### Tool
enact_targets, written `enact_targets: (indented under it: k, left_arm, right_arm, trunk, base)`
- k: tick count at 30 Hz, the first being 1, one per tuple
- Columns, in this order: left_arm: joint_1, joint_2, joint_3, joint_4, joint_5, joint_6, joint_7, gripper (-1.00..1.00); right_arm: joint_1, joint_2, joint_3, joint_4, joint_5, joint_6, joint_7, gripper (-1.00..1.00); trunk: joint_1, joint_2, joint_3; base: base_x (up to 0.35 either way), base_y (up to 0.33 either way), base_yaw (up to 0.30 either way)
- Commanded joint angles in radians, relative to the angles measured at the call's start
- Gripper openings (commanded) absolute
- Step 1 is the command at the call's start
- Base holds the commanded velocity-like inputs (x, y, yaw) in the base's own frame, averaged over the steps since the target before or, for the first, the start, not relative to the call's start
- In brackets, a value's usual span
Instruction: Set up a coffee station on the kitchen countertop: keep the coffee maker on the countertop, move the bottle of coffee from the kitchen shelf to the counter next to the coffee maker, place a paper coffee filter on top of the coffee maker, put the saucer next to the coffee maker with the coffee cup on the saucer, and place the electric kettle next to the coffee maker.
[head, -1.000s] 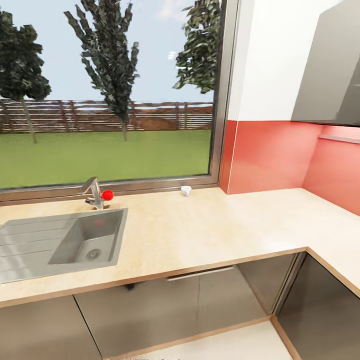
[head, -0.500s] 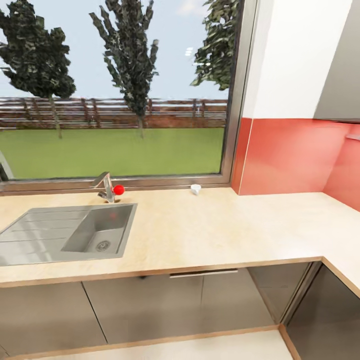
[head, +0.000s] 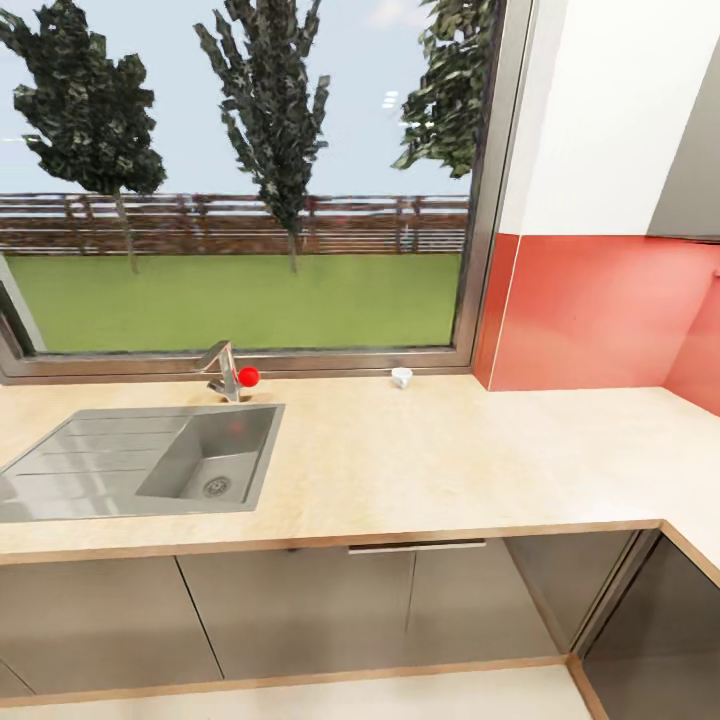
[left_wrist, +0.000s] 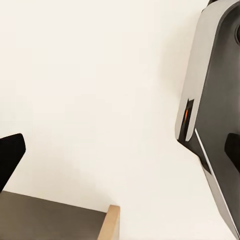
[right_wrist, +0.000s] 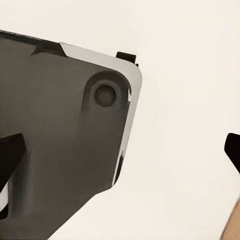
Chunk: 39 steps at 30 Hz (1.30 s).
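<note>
Robot is in transit, facing the bench (head: 420, 470). Only task item visible: the coffee cup (head: 401, 377), tiny and white, centre of frame at the back edge of the bench, just below the window (head: 240, 180) sill. It stands apart from the tap (head: 226, 368) and sink (head: 140, 462) at the left. Coffee maker, kettle, saucer, filter, bottle: none in frame.

Fingers: left wrist view shows dark tips (left_wrist: 9, 157) at both side edges, right wrist view shows dark tips (right_wrist: 10, 155) at both side edges, spread wide with nothing between. Both look open, empty.

Step, as I judge it: square up to the cup before reaching; it's small and close to the window frame, so come in from the front.

Room: beige wood-look worktop, grey cabinet fronts (head: 300, 610) below, red backsplash (head: 600, 310) right, bench turning a corner at far right.
</note>
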Motion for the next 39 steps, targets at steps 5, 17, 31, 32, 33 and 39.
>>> enact_targets:
  k: [5,17,31,32,33,39]
  left_arm:
    - [0.0,-0.001,0.006,-0.001,-0.007,-0.003,0.002,1.0]
    - [0.0,-0.017,0.004,-0.002,-0.007,-0.004,0.002,1.0]
    - [-0.004,-0.024,0.002,-0.003,-0.007,-0.004,0.002,1.0]
    - [-0.005,-0.024,0.002,-0.003,-0.007,-0.004,0.001,1.0]
    - [-0.005,-0.024,0.002,-0.003,-0.007,-0.004,0.001,1.0]
    - [-0.006,-0.021,-0.001,-0.003,-0.008,-0.004,0.0,1.0]
  right_arm:
    - [0.0,0.002,0.008,-0.001,-0.01,-0.001,0.004,1.0]
    - [0.0,0.039,0.008,-0.007,-0.008,-0.001,-0.001,1.0]
    - [0.0,0.048,0.005,-0.009,-0.014,-0.002,-0.003,1.0]
    - [-0.001,0.048,0.004,-0.01,-0.014,-0.002,-0.003,1.0]
    - [-0.001,0.049,0.003,-0.01,-0.015,-0.003,-0.003,1.0]
    - [-0.002,0.057,0.0,-0.09,-0.017,-0.038,-0.004,1.0]
  trunk:
    - [0.0,-0.001,-0.001]
    - [0.0,-0.001,-0.001]
    - [0.0,-0.001,-0.001]
    - [0.0,-0.001,-0.001]
    - [0.0,-0.001,-0.001]
    - [0.0,-0.001,-0.001]
  base:
    - [0.0,-0.055,0.001]
    - [-0.014,-0.248,0.0]
    - [-0.04,-0.055,-0.016]
    - [0.0,0.0,-0.021]
    - [0.0,0.0,-0.013]
    - [0.0,0.0,-0.004]
